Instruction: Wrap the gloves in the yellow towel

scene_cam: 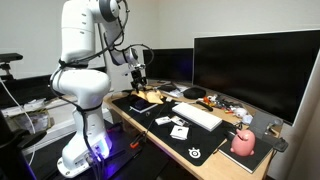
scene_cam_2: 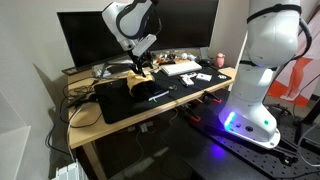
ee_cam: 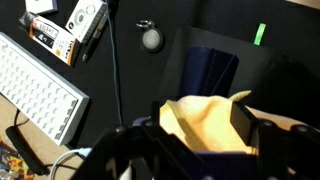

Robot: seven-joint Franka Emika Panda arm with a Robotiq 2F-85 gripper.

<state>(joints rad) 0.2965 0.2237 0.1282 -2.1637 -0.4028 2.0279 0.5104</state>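
The yellow towel (ee_cam: 205, 125) lies bunched between my gripper's (ee_cam: 200, 132) two black fingers, which are open. Dark blue gloves lie flat on the black desk mat (ee_cam: 150, 70) just beyond the towel, partly covered by it. In both exterior views the gripper (scene_cam: 138, 78) (scene_cam_2: 141, 62) hangs low over the desk's end by the towel (scene_cam: 150, 96) (scene_cam_2: 141, 71). The gloves are too small to make out there.
A white keyboard (ee_cam: 40, 88) (scene_cam: 200, 115) lies beside the mat, with cards (ee_cam: 85, 15), a small round object (ee_cam: 151, 38) and a green marker (ee_cam: 260, 33) near. A big monitor (scene_cam: 255, 70) stands behind. A pink object (scene_cam: 243, 143) sits at the desk's far end.
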